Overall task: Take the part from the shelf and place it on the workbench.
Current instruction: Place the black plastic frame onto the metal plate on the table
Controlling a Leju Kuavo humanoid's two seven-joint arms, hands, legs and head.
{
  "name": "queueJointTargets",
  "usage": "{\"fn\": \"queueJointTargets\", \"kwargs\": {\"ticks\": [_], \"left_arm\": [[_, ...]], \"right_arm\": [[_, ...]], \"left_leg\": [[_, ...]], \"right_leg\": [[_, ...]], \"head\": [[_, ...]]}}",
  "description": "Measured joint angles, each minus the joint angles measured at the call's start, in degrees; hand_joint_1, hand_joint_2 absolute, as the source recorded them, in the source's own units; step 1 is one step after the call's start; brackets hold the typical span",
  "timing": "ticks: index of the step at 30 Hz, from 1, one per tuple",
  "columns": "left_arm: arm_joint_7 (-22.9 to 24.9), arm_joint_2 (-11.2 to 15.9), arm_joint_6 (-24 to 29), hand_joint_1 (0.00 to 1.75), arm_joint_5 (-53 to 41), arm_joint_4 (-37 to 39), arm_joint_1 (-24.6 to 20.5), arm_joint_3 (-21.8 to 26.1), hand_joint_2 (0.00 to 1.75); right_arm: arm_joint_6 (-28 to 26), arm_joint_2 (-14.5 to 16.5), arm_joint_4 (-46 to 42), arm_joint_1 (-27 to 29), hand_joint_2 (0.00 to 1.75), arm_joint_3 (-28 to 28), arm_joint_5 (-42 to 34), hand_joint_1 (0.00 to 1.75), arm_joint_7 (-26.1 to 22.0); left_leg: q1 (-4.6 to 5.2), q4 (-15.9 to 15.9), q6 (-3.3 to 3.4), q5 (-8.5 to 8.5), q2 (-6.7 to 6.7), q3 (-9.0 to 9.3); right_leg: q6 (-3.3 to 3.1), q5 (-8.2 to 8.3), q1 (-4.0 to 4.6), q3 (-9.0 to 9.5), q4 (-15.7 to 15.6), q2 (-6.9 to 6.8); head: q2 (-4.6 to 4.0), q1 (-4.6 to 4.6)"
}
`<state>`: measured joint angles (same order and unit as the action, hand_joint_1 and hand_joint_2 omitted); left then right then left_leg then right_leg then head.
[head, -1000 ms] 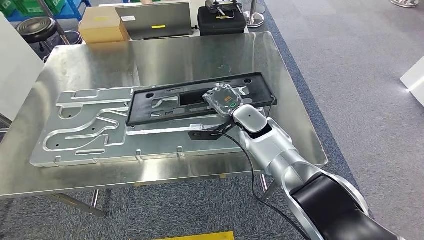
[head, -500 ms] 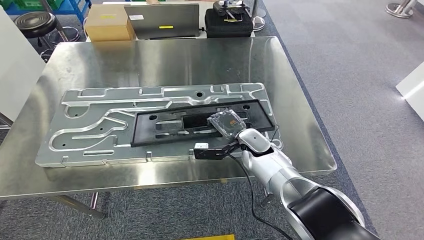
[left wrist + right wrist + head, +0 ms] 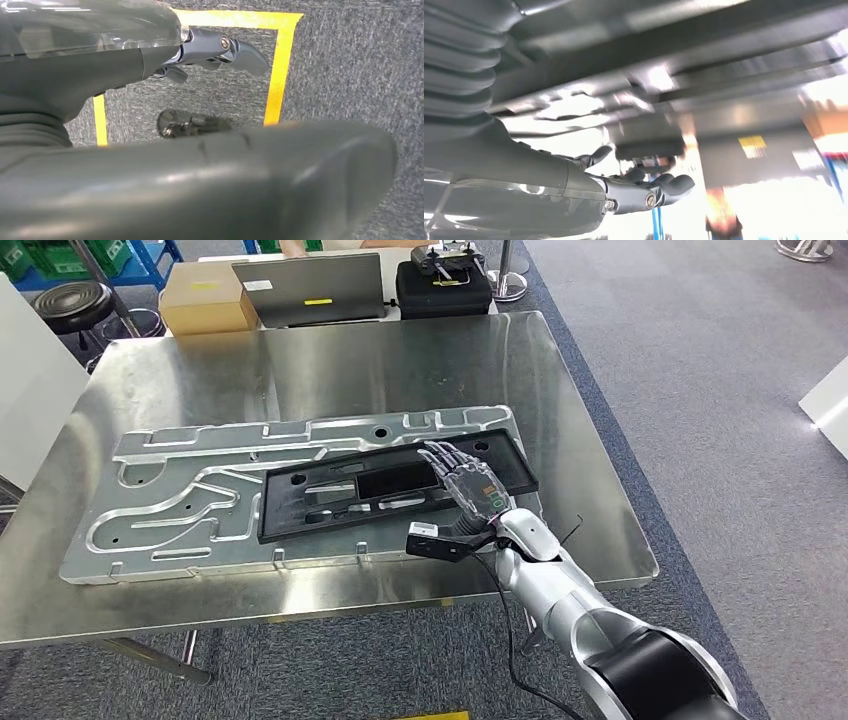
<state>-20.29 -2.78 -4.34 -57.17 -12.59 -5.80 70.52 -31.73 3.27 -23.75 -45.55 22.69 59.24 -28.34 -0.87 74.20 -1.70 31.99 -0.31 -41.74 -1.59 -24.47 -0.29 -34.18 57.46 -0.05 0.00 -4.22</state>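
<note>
1. Head view showed the wide stainless-steel table [image 3: 330, 360] carrying everything. Its near edge lay close to the robot, so a forward lean or step could have bumped it and jolted what lay on top.
2. On the table lay the large silver machined metal plate with routed channels [image 3: 180, 505]. It looked smooth, and a sideways push on the thing above it could have made that thing slide.
3. The long black rectangular part with cut-out slots [image 3: 330, 502] lay flat on the right half of that plate, slightly skewed to its outline. By my judgement it was already placed, yet not squarely seated in the recesses, so it might have sat proud.
4. The right hand [image 3: 468, 480] hovered over the part's right end with fingers spread and palm down, holding nothing. A careless pull-back could have let a fingertip catch a slot edge and drag the part askew.
5. The small black camera module [image 3: 437, 542] and its cable at the right wrist hung near the plate's front edge and could have snagged there.
6. Left wrist view showed the left hand [image 3: 220, 50] hanging over grey carpet, fingers loosely apart, gripping nothing.
</note>
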Motion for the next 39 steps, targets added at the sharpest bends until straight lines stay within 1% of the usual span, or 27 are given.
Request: {"fn": "queueJointTargets", "kwargs": {"ticks": [1, 2, 3, 5, 6, 9, 10, 12, 14, 15, 16, 17, 19, 20, 21, 22, 25, 26, 27, 29, 30, 31, 32, 35, 36, 37, 39], "left_arm": [[0.1, 0.0, 0.1, 0.00, 0.0, 0.0, 0.0, 0.0, 0.00], [0.1, 0.0, 0.1, 0.00, 0.0, 0.0, 0.1, 0.0, 0.00], [0.2, 0.0, 0.2, 0.00, 0.0, 0.0, 0.1, 0.0, 0.00], [0.3, 0.0, 0.2, 0.00, 0.0, 0.0, 0.1, 0.0, 0.00], [0.3, 0.0, 0.2, 0.00, 0.0, 0.0, 0.2, 0.0, 0.00], [0.4, 0.0, 0.3, 0.00, 0.3, 0.0, 0.4, 0.0, 0.00], [0.5, 0.0, 0.3, 0.00, 0.5, 0.0, 0.5, 0.0, 0.00], [0.5, -0.1, 0.4, 0.00, 1.1, 0.0, 0.5, 0.1, 0.00], [0.4, -0.1, 0.4, 0.00, 1.8, 0.0, 0.6, 0.5, 0.00], [0.3, -0.1, 0.4, 0.00, 2.1, 0.0, 0.7, 0.7, 0.00], [0.2, -0.1, 0.2, 0.00, 2.4, 0.0, 0.8, 0.9, 0.00], [0.0, -0.1, -0.1, 0.00, 2.7, 0.0, 0.9, 1.2, 0.00], [-0.5, -0.2, -1.1, 0.00, 3.5, 0.0, 1.0, 1.6, 0.00], [-0.7, -0.3, -1.6, 0.00, 3.9, 0.0, 1.1, 1.9, 0.00], [-1.0, -0.4, -2.1, 0.00, 4.2, 0.0, 1.1, 2.2, 0.00], [-1.2, -0.5, -2.4, 0.00, 4.4, 0.0, 1.2, 2.4, 0.00], [-1.4, -0.6, -2.8, 0.00, 4.9, 0.0, 1.6, 3.2, 0.00], [-1.3, -0.6, -2.9, 0.00, 5.0, 0.0, 1.7, 3.4, 0.00], [-1.1, -0.7, -2.9, 0.00, 5.1, 0.0, 1.7, 3.7, 0.00], [-0.9, -0.7, -2.9, 0.00, 5.2, 0.0, 1.8, 4.0, 0.00], [-0.9, -0.7, -2.9, 0.00, 5.2, 0.0, 1.8, 4.1, 0.00], [-0.9, -0.7, -3.0, 0.00, 5.1, 0.0, 1.9, 4.2, 0.00], [-0.9, -0.7, -3.0, 0.00, 5.1, 0.0, 1.9, 4.3, 0.00], [-1.3, -0.7, -3.0, 0.00, 4.9, 0.0, 1.8, 4.3, 0.00], [-1.4, -0.7, -3.1, 0.00, 4.8, 0.0, 1.8, 4.4, 0.00], [-1.4, -0.7, -3.2, 0.00, 4.7, 0.0, 1.8, 4.4, 0.00], [-1.5, -0.7, -3.4, 0.00, 4.7, 0.0, 1.8, 4.4, 0.00]], "right_arm": [[-1.4, 0.0, -1.3, 0.7, 0.00, -0.7, -1.5, 0.00, -1.9], [-2.5, 0.0, -3.2, 1.4, 0.00, -1.3, -3.3, 0.00, -3.5], [-3.4, 0.0, -5.7, 2.1, 0.00, -1.8, -5.1, 0.00, -5.0], [-4.3, -0.3, -12.1, 4.0, 0.00, -2.7, -8.8, 0.00, -6.6], [-4.4, -0.6, -15.8, 5.1, 0.00, -2.9, -10.4, 0.00, -6.9], [-4.4, -1.9, -28.2, 9.2, 0.00, -3.6, -14.5, 0.00, -7.1], [-4.4, -2.5, -32.5, 10.6, 0.00, -4.0, -16.1, 0.00, -7.3], [-4.3, -3.9, -41.1, 13.8, 0.00, -5.0, -20.4, 0.00, -8.3], [-3.8, -5.4, -49.6, 17.5, 0.00, -6.4, -25.6, 0.00, -9.4], [-3.5, -6.2, -53.5, 19.4, 0.00, -7.4, -28.0, 0.00, -10.0], [-3.4, -7.0, -57.0, 21.3, 0.00, -8.6, -30.0, 0.00, -10.4], [-3.3, -7.7, -60.4, 23.2, 0.00, -10.1, -31.9, 0.00, -10.7], [-3.7, -8.9, -66.5, 26.7, 0.00, -14.3, -35.3, 0.00, -11.0], [-3.9, -9.4, -68.9, 28.6, 0.00, -17.0, -36.8, 0.00, -11.1], [-4.0, -9.8, -71.0, 30.6, 0.00, -20.1, -38.2, 0.00, -11.2], [-4.1, -10.1, -72.5, 32.7, 0.00, -23.5, -39.3, 0.00, -11.3], [-3.5, -10.4, -74.3, 39.1, 0.00, -33.8, -41.2, 0.00, -11.5], [-3.3, -10.4, -74.1, 41.0, 0.00, -37.4, -41.1, 0.00, -11.5], [-3.2, -10.4, -73.7, 42.8, 0.00, -40.8, -40.8, 0.00, -11.6], [-3.2, -10.4, -72.3, 45.8, 0.00, -47.1, -39.9, 0.00, -11.6], [-3.2, -10.3, -71.6, 46.9, 0.00, -49.5, -39.3, 0.00, -11.6], [-3.2, -10.2, -70.6, 47.8, 0.00, -51.6, -38.4, 0.00, -11.6], [-3.1, -10.0, -69.4, 48.4, 0.00, -53.7, -37.0, 0.00, -11.6], [-2.7, -8.6, -64.1, 49.8, 0.00, -60.4, -31.9, 0.00, -11.5], [-2.6, -8.2, -62.2, 50.0, 0.00, -62.5, -30.2, 0.00, -11.5], [-2.6, -8.0, -60.2, 50.2, 0.00, -64.3, -28.5, 0.00, -11.5], [-2.6, -7.5, -56.3, 50.2, 0.00, -67.6, -25.4, 0.00, -11.5]], "left_leg": [[-0.04, 0.1, -0.10, -0.59, 0.00, -0.03], [-0.11, -2.2, -0.14, -2.21, 0.01, 1.08], [-0.21, -6.2, -0.15, -4.32, 0.02, 3.00], [-0.19, -13.1, 0.20, -6.77, -0.03, 6.48], [-0.12, -14.8, 0.52, -7.08, -0.07, 7.28], [0.05, -15.4, 1.69, -7.09, -0.17, 7.42], [0.00, -15.6, 2.06, -7.18, -0.16, 7.47], [-0.18, -15.8, 2.66, -7.29, -0.11, 7.53], [-0.13, -15.8, 2.95, -7.20, -0.13, 7.51], [-0.09, -15.8, 3.01, -7.17, -0.15, 7.53], [-0.06, -15.8, 3.04, -7.13, -0.18, 7.56], [-0.02, -15.8, 3.03, -7.10, -0.20, 7.62], [0.06, -15.8, 2.94, -7.00, -0.22, 7.80], [0.16, -15.8, 2.80, -6.92, -0.28, 7.88], [0.21, -15.9, 2.60, -6.84, -0.34, 7.94], [0.22, -15.9, 2.35, -6.78, -0.40, 8.03], [0.39, -16.2, 1.45, -6.54, -0.44, 8.34], [0.48, -15.2, 1.18, -5.54, -0.36, 7.99], [0.48, -13.0, 0.95, -3.73, -0.26, 7.15], [0.32, -5.3, 0.58, 0.93, -0.08, 4.37], [0.25, -2.0, 0.49, 2.42, -0.07, 3.35], [0.25, -0.6, 0.49, 2.83, -0.06, 3.20], [0.26, -1.5, 0.59, 2.17, -0.06, 4.20], [0.56, -13.1, 1.56, -2.02, -0.09, 11.39], [0.72, -16.0, 1.93, -2.79, -0.10, 12.93], [0.89, -17.2, 2.25, -3.03, -0.11, 13.48], [1.04, -17.5, 2.88, -3.66, -0.05, 13.25]], "right_leg": [[0.05, -0.06, -0.01, 0.03, 0.1, 0.04], [0.15, -0.16, -0.04, 0.07, 0.2, 0.10], [0.32, -0.32, -0.08, 0.11, 0.4, 0.15], [0.87, -0.72, 0.08, -0.01, 0.9, 0.22], [1.14, -0.84, 0.17, -0.10, 1.1, 0.23], [1.99, -1.00, 0.11, -0.16, 1.2, 0.20], [2.29, -1.54, 0.02, -0.38, 1.8, 0.19], [2.86, -4.43, -0.14, -2.40, 6.3, 0.19], [3.24, -8.01, -0.21, -6.09, 14.0, 0.19], [3.33, -8.78, -0.24, -7.46, 16.8, 0.19], [3.30, -8.39, -0.25, -7.86, 17.4, 0.19], [3.18, -6.92, -0.24, -7.04, 15.5, 0.18], [2.61, -3.06, -0.08, -3.06, 7.2, 0.03], [2.31, -1.77, 0.10, -1.28, 3.6, -0.10], [2.05, -1.17, 0.30, -0.16, 1.3, -0.21], [1.84, -1.14, 0.48, 0.25, 0.5, -0.27], [1.20, -0.55, 0.29, 0.56, -0.1, -0.34], [0.96, -0.24, 0.04, 0.63, -0.5, -0.44], [0.79, -0.03, -0.17, 0.63, -0.7, -0.58], [0.58, 0.16, -0.23, 0.40, -0.8, -0.81], [0.55, 0.20, -0.19, 0.20, -0.6, -0.87], [0.54, 0.26, -0.14, 0.01, -0.5, -0.86], [0.57, 0.33, -0.09, -0.13, -0.4, -0.78], [0.95, 0.63, 0.08, -0.26, -0.1, -0.63], [1.20, 0.78, 0.14, -0.33, 0.0, -0.63], [1.50, 0.97, 0.15, -0.40, 0.1, -0.64], [2.25, 1.45, 0.06, -0.49, 0.0, -0.57]], "head": [[0.00, 0.00], [0.00, 0.00], [0.00, 0.01], [0.00, 0.01], [0.00, 0.01], [0.00, 0.01], [0.00, 0.01], [0.00, 0.01], [0.00, 0.01], [0.00, 0.01], [0.00, 0.01], [0.00, 0.01], [0.00, 0.01], [0.00, 0.01], [0.00, 0.01], [0.00, 0.01], [0.00, 0.01], [0.00, 0.00], [0.00, 0.00], [0.00, -0.01], [0.00, -0.01], [0.00, -0.01], [0.00, -0.01], [0.00, -0.01], [0.00, -0.01], [0.00, -0.01], [0.00, 0.00]]}}
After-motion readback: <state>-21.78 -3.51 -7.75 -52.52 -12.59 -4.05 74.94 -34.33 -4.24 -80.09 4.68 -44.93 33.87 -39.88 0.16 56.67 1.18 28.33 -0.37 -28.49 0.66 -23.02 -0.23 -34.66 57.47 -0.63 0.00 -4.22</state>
